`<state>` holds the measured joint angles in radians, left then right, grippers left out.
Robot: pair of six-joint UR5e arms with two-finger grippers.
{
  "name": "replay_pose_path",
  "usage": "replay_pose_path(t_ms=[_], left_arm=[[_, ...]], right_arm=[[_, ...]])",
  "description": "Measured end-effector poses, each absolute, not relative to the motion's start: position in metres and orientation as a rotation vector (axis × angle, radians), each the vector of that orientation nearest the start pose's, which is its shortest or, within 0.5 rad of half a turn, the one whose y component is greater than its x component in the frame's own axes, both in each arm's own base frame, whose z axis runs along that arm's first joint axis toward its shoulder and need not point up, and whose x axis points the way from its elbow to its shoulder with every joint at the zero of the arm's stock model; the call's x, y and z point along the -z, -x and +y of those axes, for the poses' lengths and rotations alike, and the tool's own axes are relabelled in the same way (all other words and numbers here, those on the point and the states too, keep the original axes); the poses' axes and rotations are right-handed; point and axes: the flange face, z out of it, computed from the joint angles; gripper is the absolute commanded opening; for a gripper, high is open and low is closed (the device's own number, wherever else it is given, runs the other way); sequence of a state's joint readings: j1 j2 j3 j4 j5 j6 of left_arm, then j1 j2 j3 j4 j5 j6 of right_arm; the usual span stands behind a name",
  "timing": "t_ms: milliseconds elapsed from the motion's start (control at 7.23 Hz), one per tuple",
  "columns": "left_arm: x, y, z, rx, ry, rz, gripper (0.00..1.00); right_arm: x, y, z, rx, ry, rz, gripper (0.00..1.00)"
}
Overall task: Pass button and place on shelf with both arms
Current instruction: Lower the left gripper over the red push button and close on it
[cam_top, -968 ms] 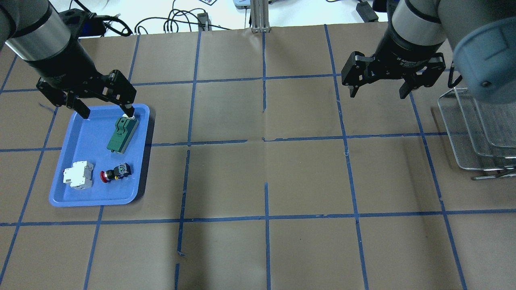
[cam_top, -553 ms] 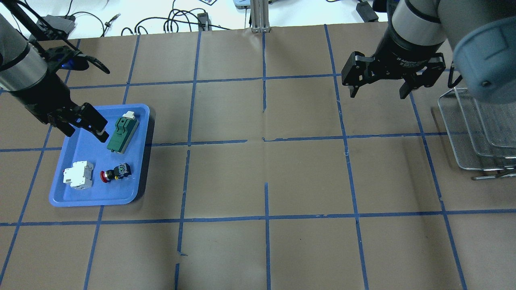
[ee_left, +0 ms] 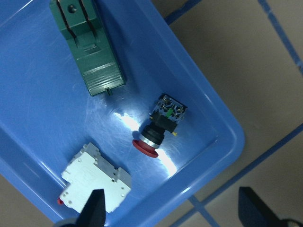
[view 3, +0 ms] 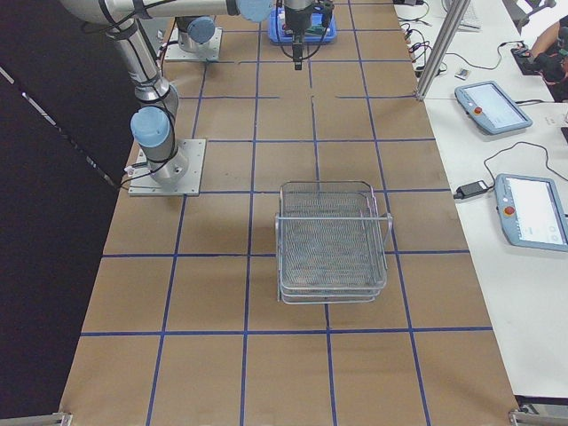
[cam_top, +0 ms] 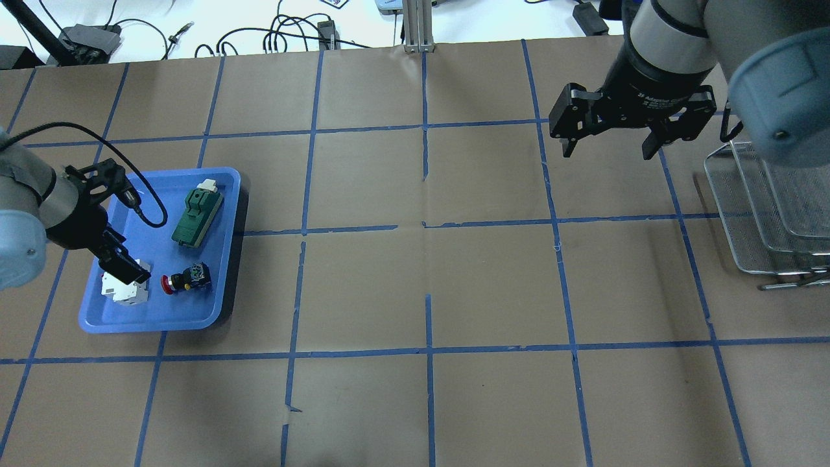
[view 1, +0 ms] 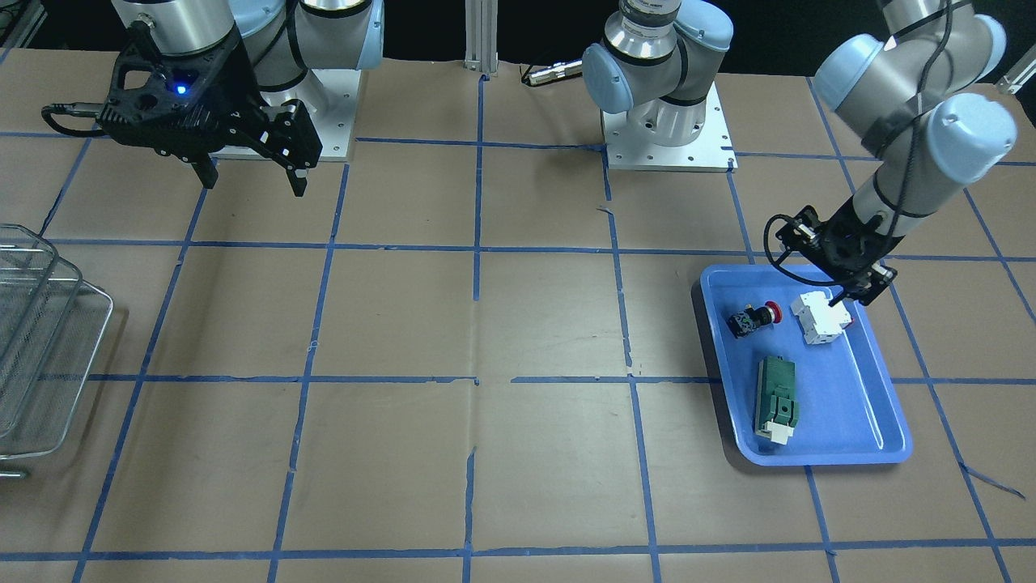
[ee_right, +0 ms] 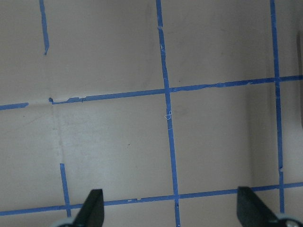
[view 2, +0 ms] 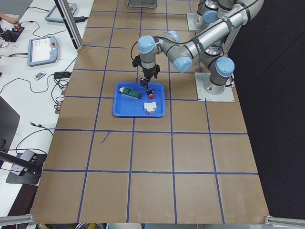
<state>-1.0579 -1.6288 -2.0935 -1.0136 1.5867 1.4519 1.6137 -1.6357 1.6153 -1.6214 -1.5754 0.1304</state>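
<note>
Hovering over the blue tray (ee_left: 222,142), my left gripper (ee_left: 171,190) has its fingers spread. The white breaker (ee_left: 94,182) sits beside one finger, the button (ee_left: 158,130) lies on its side just ahead of the gap, and the green module (ee_left: 87,45) is beyond. Far across the table, my right gripper (cam_top: 607,152) hangs spread wide near the shelf (cam_top: 765,214).

Your table (cam_top: 493,285) is covered all over with brown paper (cam_top: 363,292), and lines of blue tape (cam_top: 430,389) cut it into big squares. On it you can see a blue tray (cam_top: 146,201) near the robot's left end and the silver wire shelf (cam_top: 752,253) at the robot's right end, well apart from each other, both sitting on the paper. On the robot's side two pale base plates (view 1: 704,154) lie flat under the arms, and a metal post (cam_top: 418,26) stands at the middle of the far edge.
</note>
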Motion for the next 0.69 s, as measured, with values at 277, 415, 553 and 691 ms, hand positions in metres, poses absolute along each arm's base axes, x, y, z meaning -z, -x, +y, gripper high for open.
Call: replay_pose_path(t_ms=[277, 415, 553, 691], left_arm=[[-0.230, -0.106, -0.456, -0.019, -1.725, 2.648, 1.00], [-0.214, -0.108, -0.458, -0.024, -1.808, 2.612, 1.00], [-0.201, -0.109, -0.461, -0.027, -1.841, 2.601, 1.00], [-0.192, -0.109, -0.461, -0.033, -1.851, 2.604, 1.00]], right_arm=[[-0.502, -0.153, -0.465, 0.111, -0.138, 3.135, 1.00], [-0.502, -0.153, -0.465, 0.112, -0.137, 3.135, 1.00], [-0.503, -0.153, -0.465, 0.112, -0.137, 3.135, 1.00], [-0.503, -0.153, -0.465, 0.112, -0.137, 3.135, 1.00]])
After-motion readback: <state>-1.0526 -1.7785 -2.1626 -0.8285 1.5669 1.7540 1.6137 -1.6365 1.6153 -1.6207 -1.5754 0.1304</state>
